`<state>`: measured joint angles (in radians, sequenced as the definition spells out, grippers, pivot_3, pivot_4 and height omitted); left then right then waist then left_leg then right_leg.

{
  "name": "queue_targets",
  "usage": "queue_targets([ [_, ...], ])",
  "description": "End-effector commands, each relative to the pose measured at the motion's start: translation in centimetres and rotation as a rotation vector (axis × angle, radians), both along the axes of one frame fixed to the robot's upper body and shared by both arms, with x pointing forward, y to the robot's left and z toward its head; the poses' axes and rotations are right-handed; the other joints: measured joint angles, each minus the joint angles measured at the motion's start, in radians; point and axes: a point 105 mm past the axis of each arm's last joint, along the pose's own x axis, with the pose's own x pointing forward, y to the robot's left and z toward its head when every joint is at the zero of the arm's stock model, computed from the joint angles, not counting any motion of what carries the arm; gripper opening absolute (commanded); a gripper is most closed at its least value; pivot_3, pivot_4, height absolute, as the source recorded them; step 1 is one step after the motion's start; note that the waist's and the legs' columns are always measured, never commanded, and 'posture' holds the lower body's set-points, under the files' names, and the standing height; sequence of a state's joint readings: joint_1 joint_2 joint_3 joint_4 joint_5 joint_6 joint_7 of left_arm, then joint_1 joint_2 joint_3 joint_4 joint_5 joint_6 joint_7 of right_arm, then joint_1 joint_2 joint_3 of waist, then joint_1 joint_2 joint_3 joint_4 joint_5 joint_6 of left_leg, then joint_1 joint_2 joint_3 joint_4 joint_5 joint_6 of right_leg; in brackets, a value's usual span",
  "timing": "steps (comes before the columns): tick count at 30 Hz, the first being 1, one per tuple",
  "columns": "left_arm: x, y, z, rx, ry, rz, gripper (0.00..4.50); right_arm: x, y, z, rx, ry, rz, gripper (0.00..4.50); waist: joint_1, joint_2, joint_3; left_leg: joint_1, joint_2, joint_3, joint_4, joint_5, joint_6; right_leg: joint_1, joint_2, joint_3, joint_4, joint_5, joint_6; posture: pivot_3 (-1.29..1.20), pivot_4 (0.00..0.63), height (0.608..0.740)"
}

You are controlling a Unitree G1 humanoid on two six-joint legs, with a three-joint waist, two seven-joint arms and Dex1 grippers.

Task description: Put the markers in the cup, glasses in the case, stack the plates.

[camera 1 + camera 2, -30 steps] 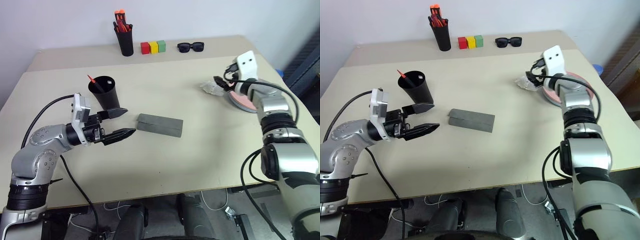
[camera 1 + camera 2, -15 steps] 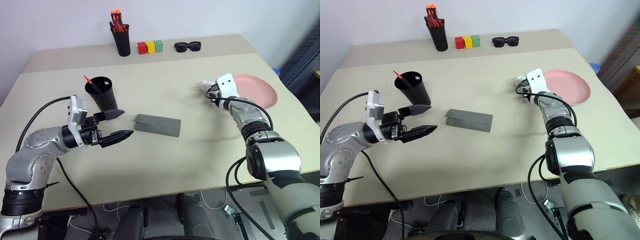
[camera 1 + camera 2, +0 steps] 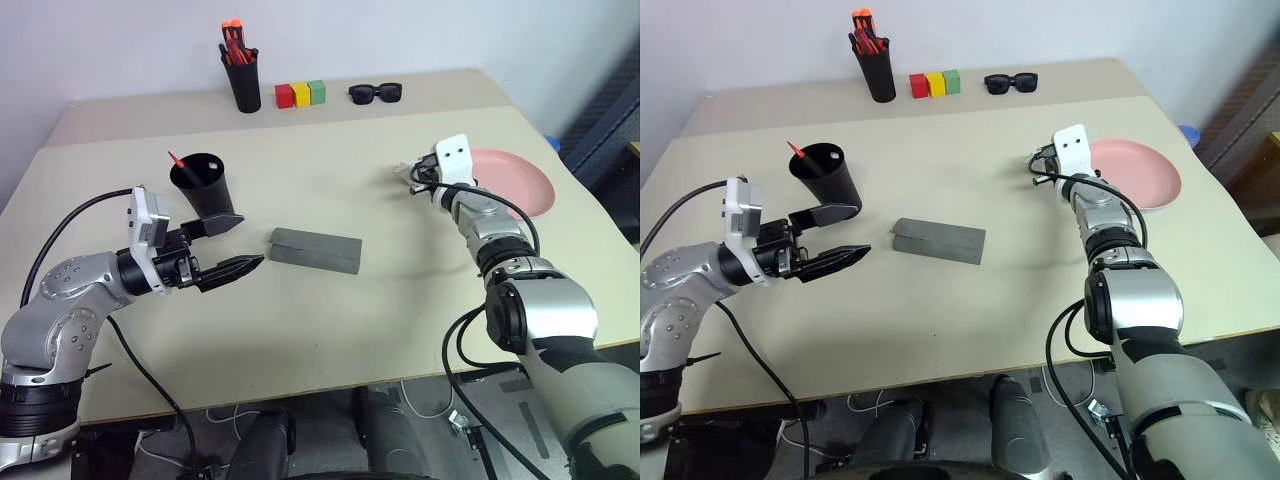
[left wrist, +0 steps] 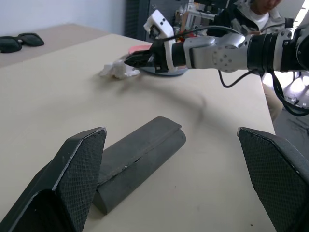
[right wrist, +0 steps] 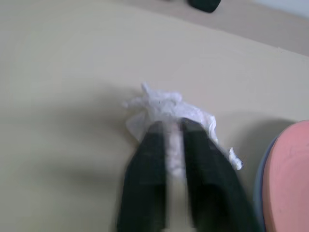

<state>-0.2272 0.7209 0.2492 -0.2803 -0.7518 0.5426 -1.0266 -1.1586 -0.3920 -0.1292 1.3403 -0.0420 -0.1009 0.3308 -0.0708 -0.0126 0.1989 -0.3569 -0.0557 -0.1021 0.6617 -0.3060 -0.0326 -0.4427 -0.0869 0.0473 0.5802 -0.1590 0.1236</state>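
My right gripper (image 5: 170, 126) is low on the table, fingers pinched on a crumpled white tissue (image 5: 154, 104) just left of the plates. The salmon pink plate (image 3: 520, 180) lies on the light blue plate (image 5: 263, 186), whose rim peeks out beneath. The black tapered cup (image 3: 207, 188) stands at the left with a red marker (image 3: 178, 159) sticking out of it. The grey case (image 3: 317, 250) lies shut in the middle. My left gripper (image 3: 248, 242) hovers open between cup and case, holding nothing. The glasses are at the table's far edge.
At the table's far edge stand a black pen holder (image 3: 243, 80) with orange-capped pens, three coloured blocks (image 3: 303, 94) and black sunglasses (image 3: 377, 93). A person (image 4: 253, 12) sits beyond the table in the left wrist view.
My right gripper dropped from over the plates down and left to the tissue, and its fingers closed. The pink plate is uncovered now. The left arm kept still.
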Motion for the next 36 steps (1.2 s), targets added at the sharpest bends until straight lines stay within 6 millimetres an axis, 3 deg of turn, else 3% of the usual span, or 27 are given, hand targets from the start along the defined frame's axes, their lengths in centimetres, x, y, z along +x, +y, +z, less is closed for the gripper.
queue_targets([
  [1, -0.1, -0.3, 0.6, -0.003, -0.033, -0.019, 4.50, 0.5, 0.3, 3.1, 0.005, -0.097, 0.001, 2.27, 0.000, 0.000, 0.000, 0.000, 0.000, 0.000, 0.000, 0.000, 0.000, 0.000, 0.000, 0.000, 0.000, 0.000, 0.000, 0.00, 0.150, 0.740],
  [5, 0.2, -0.5, 1.2, -0.004, -0.046, -0.026, 4.50, 0.6, 1.0, 2.8, -0.021, -0.099, -0.007, 4.26, 0.000, 0.000, 0.000, 0.000, 0.000, 0.000, 0.000, 0.000, 0.000, 0.000, 0.000, 0.000, 0.000, 0.000, 0.000, 0.00, 0.150, 0.740],
  [6, 0.2, -0.4, 1.3, -0.003, -0.046, -0.025, 4.50, 0.6, 1.2, 2.8, -0.034, -0.099, -0.005, 4.45, 0.000, 0.000, 0.000, 0.000, 0.000, 0.000, 0.000, 0.000, 0.000, 0.000, 0.000, 0.000, 0.000, 0.000, 0.000, 0.00, 0.150, 0.740],
  [10, -0.2, 0.2, 1.1, 0.009, -0.043, -0.009, 4.50, 0.7, 2.0, 2.3, -0.034, -0.087, -0.009, 4.45, -0.001, 0.000, 0.000, 0.000, 0.000, 0.000, 0.000, 0.000, 0.000, 0.000, 0.000, 0.000, 0.000, 0.000, 0.000, 0.00, 0.150, 0.740],
  [13, -0.6, 0.4, 1.4, 0.010, -0.049, 0.009, 4.50, 0.8, 2.4, 1.9, -0.010, -0.073, -0.018, 3.61, -0.002, 0.000, 0.000, 0.000, 0.000, 0.000, 0.000, 0.000, 0.000, 0.000, 0.000, 0.000, 0.000, 0.000, 0.000, 0.00, 0.150, 0.740],
  [20, -1.0, 0.6, 1.5, 0.009, -0.050, 0.034, 4.50, 0.7, 2.7, 0.5, -0.072, -0.040, -0.044, 0.05, 0.000, 0.000, 0.000, 0.000, 0.000, 0.000, 0.000, 0.000, 0.000, 0.000, 0.000, 0.000, 0.000, 0.000, 0.000, 0.00, 0.150, 0.740],
  [23, -0.9, 0.7, 1.5, 0.006, -0.051, 0.041, 4.50, 0.8, 2.8, 1.1, -0.080, -0.055, -0.034, 0.05, -0.001, 0.000, 0.000, 0.000, 0.000, -0.001, 0.000, 0.000, 0.000, 0.000, 0.000, 0.000, 0.000, 0.000, 0.000, 0.00, 0.150, 0.740],
  [28, -0.8, 0.5, 1.5, -0.004, -0.054, 0.051, 4.50, 0.9, 4.1, 6.4, 0.228, -0.201, 0.093, 0.05, -0.001, 0.001, 0.000, 0.000, 0.000, 0.000, 0.000, 0.000, 0.000, 0.000, 0.000, 0.000, 0.000, 0.000, 0.000, 0.00, 0.150, 0.740],
  [31, -0.7, 0.2, 1.4, -0.020, -0.050, 0.043, 4.50, 0.3, 4.5, 9.7, 0.304, -0.319, 0.214, 0.93, -0.001, 0.001, 0.000, 0.000, 0.000, -0.001, 0.000, 0.000, 0.000, 0.000, 0.001, 0.000, 0.000, 0.000, 0.000, 0.00, 0.150, 0.740],
  [36, 0.0, -0.5, 1.3, -0.038, -0.056, 0.022, 4.50, -0.4, 3.3, 10.3, 0.283, -0.388, 0.208, 3.50, 0.004, 0.000, 0.000, 0.000, 0.000, -0.001, 0.000, 0.000, 0.000, 0.000, 0.000, 0.000, 0.000, 0.000, 0.000, 0.00, 0.150, 0.740],
])
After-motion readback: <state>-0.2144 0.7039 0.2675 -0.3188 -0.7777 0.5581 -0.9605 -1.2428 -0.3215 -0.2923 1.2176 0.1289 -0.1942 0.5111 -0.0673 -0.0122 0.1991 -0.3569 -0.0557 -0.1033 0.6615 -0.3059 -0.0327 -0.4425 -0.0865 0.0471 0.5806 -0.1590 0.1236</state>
